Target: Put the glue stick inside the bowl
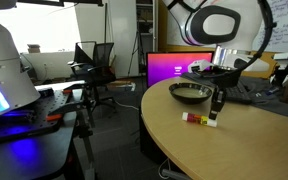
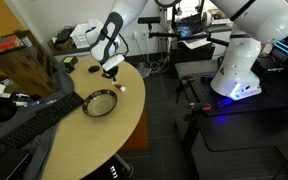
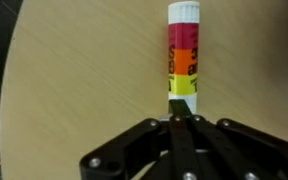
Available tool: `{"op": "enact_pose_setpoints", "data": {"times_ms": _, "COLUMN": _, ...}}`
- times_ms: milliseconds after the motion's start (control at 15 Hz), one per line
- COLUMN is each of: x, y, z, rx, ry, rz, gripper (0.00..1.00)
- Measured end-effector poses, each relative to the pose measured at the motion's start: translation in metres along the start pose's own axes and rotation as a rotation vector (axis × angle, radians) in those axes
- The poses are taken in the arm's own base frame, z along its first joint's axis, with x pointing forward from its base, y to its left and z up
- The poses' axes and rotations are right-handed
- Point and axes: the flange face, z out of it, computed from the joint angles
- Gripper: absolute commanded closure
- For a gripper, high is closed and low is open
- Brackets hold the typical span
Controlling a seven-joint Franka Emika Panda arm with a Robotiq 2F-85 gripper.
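Note:
The glue stick (image 3: 182, 55) lies flat on the wooden table, its white cap pointing away from the gripper and its red and yellow label facing up. My gripper (image 3: 184, 120) has its fingers pressed together, with the tips just at the stick's near end and nothing between them. In both exterior views the gripper (image 1: 216, 106) (image 2: 111, 73) hangs just over the table. The glue stick (image 1: 199, 119) (image 2: 123, 87) lies beside it. The dark grey bowl (image 1: 189, 93) (image 2: 100, 102) stands empty a short way off on the same table.
The rounded table edge (image 3: 9, 90) runs close to the glue stick. A dark keyboard (image 2: 29, 125) and grey cloth lie beyond the bowl. A monitor (image 1: 174, 68) stands behind the table. An office chair (image 1: 96, 65) stands on the floor, and my own base stands on a black workbench.

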Motion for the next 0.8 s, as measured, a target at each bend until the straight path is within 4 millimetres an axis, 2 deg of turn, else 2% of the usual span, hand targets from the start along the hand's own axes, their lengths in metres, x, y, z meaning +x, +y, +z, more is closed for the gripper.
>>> {"op": "enact_pose_setpoints", "data": {"times_ms": 400, "x": -0.002, "y": -0.001, "z": 0.002, "rx": 0.012, "ry": -0.019, "rz": 0.014, "gripper": 0.20}}
{"op": "enact_pose_setpoints", "data": {"times_ms": 600, "x": -0.006, "y": -0.006, "z": 0.006, "rx": 0.040, "ry": -0.037, "rz": 0.031, "gripper": 0.02}}
{"op": "enact_pose_setpoints", "data": {"times_ms": 733, "x": -0.010, "y": -0.011, "z": 0.013, "rx": 0.055, "ry": -0.056, "rz": 0.038, "gripper": 0.09}}
{"op": "enact_pose_setpoints", "data": {"times_ms": 800, "x": -0.012, "y": -0.012, "z": 0.017, "rx": 0.058, "ry": -0.063, "rz": 0.040, "gripper": 0.29}}
